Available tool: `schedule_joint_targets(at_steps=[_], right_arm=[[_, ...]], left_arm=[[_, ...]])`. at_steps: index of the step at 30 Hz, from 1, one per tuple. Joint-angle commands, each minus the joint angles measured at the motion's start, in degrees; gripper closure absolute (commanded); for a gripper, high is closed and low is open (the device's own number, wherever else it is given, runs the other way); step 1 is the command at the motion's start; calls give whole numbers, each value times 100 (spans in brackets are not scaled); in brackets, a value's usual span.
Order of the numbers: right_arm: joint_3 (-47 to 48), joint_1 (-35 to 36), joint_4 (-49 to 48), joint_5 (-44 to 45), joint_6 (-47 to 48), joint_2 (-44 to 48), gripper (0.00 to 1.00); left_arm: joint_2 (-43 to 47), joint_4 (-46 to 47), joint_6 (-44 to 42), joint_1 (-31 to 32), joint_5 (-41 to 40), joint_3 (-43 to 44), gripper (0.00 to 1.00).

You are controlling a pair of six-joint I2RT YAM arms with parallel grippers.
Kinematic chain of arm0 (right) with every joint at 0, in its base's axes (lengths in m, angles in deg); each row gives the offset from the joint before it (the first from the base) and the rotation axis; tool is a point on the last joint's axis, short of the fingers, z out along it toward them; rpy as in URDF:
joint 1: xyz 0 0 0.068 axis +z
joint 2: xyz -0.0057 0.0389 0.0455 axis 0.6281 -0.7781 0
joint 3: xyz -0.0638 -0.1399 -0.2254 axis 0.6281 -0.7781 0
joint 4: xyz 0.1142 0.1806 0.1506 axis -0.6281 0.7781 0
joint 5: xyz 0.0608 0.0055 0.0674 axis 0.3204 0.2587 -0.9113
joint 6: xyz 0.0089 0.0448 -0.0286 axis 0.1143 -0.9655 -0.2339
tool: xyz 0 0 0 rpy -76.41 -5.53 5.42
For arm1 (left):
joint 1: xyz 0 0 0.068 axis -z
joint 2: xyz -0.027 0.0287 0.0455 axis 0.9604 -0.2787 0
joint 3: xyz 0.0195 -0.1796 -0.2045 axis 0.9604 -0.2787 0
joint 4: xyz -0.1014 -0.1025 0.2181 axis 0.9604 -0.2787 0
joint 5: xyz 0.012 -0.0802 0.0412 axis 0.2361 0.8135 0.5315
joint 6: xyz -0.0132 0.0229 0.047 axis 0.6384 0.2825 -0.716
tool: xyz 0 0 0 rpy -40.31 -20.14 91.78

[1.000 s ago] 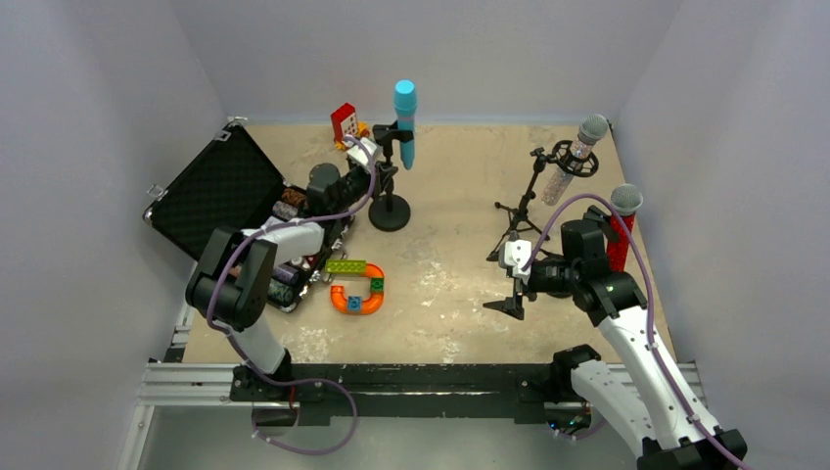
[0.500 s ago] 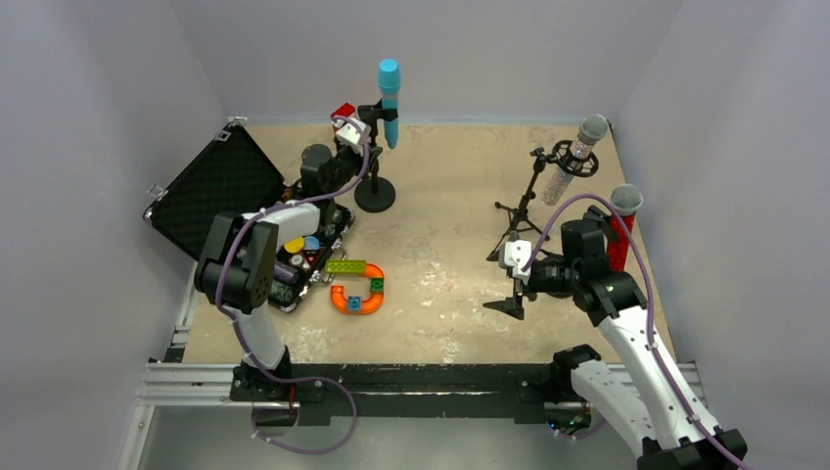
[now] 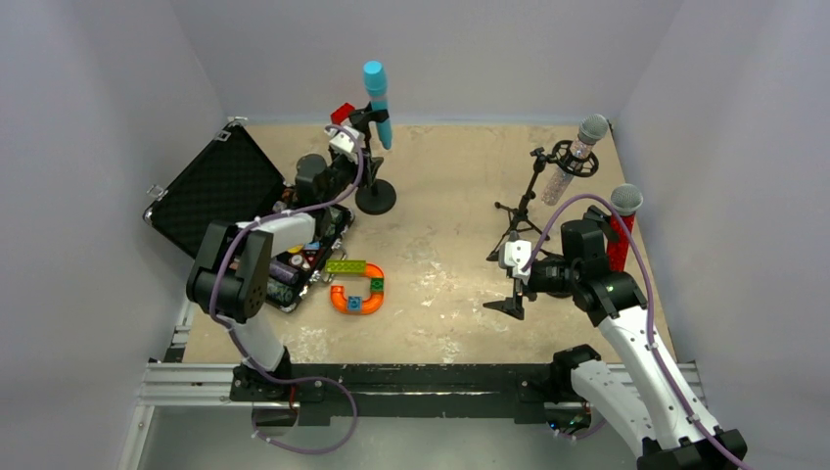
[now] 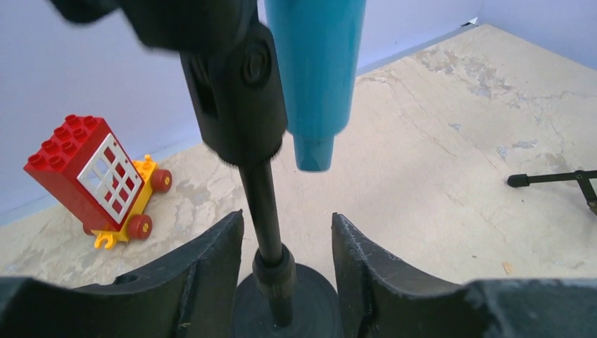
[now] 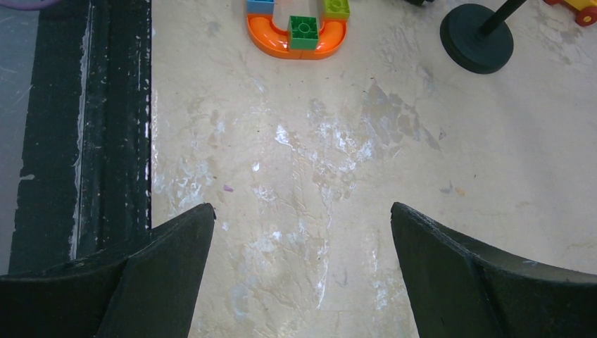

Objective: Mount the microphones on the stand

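The light-blue microphone (image 3: 375, 103) sits in the clip of a round-base stand (image 3: 376, 199) at the back left, leaning left. My left gripper (image 3: 364, 162) is open with the stand's pole (image 4: 264, 197) between its jaws, a gap showing on the right side; the mic's tail (image 4: 317, 70) hangs just above. The silver glitter microphone (image 3: 577, 157) sits in the ring mount of a tripod stand (image 3: 519, 220). The red glitter microphone (image 3: 620, 235) stands upright behind my right arm; its holder is hidden. My right gripper (image 3: 505, 308) is open and empty above bare table (image 5: 303, 211).
An open black case (image 3: 220, 191) full of toys lies at the left. An orange U-shaped track with bricks (image 3: 357, 289) lies front of centre, also in the right wrist view (image 5: 296, 32). A red brick house on wheels (image 4: 91, 172) sits by the back wall.
My left gripper has moved back and to the left, and the round-base stand with the blue microphone went with it, then leaned left. The right arm has not moved.
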Motion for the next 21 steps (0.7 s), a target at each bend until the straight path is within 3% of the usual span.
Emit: schedule_joint_targets(at_steps=[1,7,10,15,21], right_arm=[[-40,-28,-21,52,81,71,1],[-14,-28,-13,32,56,136,1],[12,-45,13,-30,42,215,1],[138,-135,24,-146,-117,517,1],[681,-151,281,755,-650,949,1]], left_arm=[[534,490,161,-46,-96,-411,44],[1348,792,784,-40,-838,-1350,26],[2140,308,1200,-37,-1216,-1749,20],[4003,-1812,1540,-37,-1413,-1845,15],[5978,-5211,1359,-37,-1537,-1138,1]])
